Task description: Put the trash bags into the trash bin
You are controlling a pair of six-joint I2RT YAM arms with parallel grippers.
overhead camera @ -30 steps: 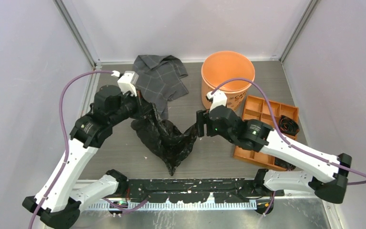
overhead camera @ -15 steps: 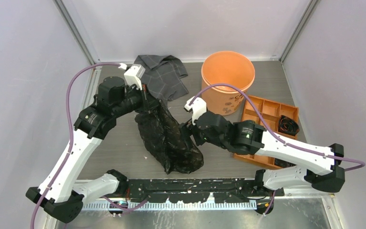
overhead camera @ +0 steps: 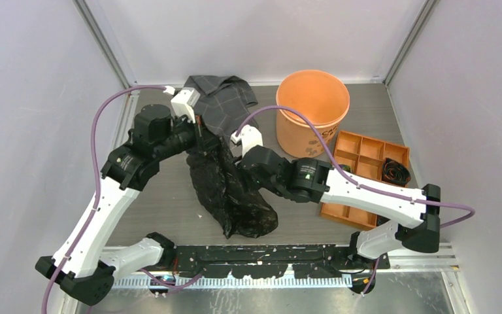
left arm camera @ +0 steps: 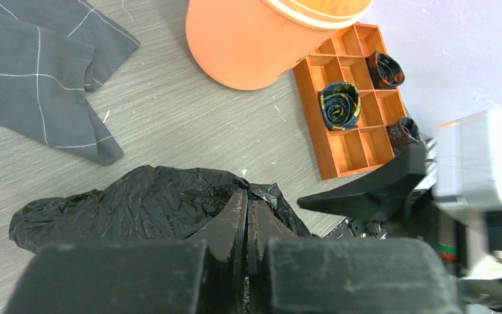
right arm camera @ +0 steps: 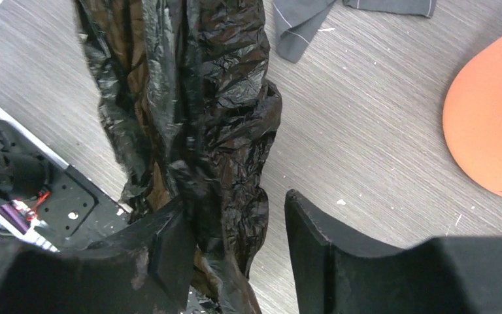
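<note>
Now the left gripper (left arm camera: 246, 196), pressed together on the trash bag (overhead camera: 232, 190), holds its top up while the tail slumps on the surface (overhead camera: 163, 216). The right gripper (right arm camera: 234, 204) stands spread at a middle fold (not yet pinching). Best to close on a thick bunch, then lift it clear over the trash bin (overhead camera: 301, 134), well apart at the back.

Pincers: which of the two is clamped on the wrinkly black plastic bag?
The left pincer, shut on the thin glossy black plastic bag; the right pincer stands open alongside it.
</note>
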